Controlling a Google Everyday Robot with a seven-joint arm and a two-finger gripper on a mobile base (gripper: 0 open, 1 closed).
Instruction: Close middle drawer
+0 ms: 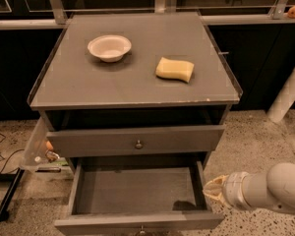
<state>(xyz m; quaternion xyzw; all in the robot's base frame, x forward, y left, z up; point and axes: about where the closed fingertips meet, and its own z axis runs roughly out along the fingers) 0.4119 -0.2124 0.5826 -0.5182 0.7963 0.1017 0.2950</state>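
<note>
Speckled stone-look floor surrounds the grey, flat-topped desk. Left of the desk, a clear plastic bin stands against its side; the small items in it are too blurred to identify. On the desk top sit a round white bowl to the left and a rectangular yellow sponge to the right. Under the desk top, the middle drawer is pulled out. It is a shallow grey box, its front partly cut off at the bottom edge. Right of the desk, the cream end effector is just beside that drawer's right wall. The end effector is shut.
</note>
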